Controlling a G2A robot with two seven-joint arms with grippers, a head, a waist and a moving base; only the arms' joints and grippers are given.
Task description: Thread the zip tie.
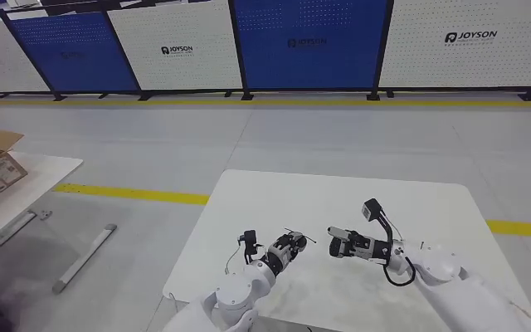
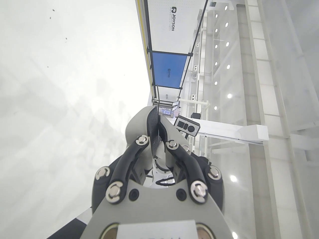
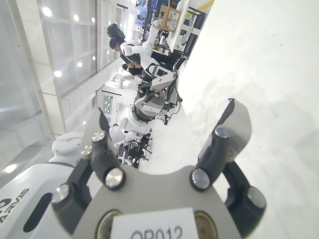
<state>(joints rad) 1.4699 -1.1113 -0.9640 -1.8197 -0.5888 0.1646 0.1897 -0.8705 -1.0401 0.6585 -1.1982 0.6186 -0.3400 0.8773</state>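
A thin black zip tie (image 1: 300, 236) sticks out of my left gripper (image 1: 292, 243), which hovers over the white table (image 1: 348, 191) near its front. In the left wrist view the left gripper (image 2: 158, 115) is shut on the zip tie (image 2: 157, 95), whose free end points away past the fingertips. My right gripper (image 1: 333, 246) faces it from a short gap to the right, not touching. In the right wrist view the right gripper (image 3: 167, 115) is open with nothing between its fingers (image 3: 102, 123), and the left gripper (image 3: 157, 98) is straight ahead.
The far half of the table is bare. A second table with a cardboard box (image 1: 8, 158) stands at the far left. Blue and white panels (image 1: 307, 41) line the back, beyond a yellow floor line (image 1: 133, 193).
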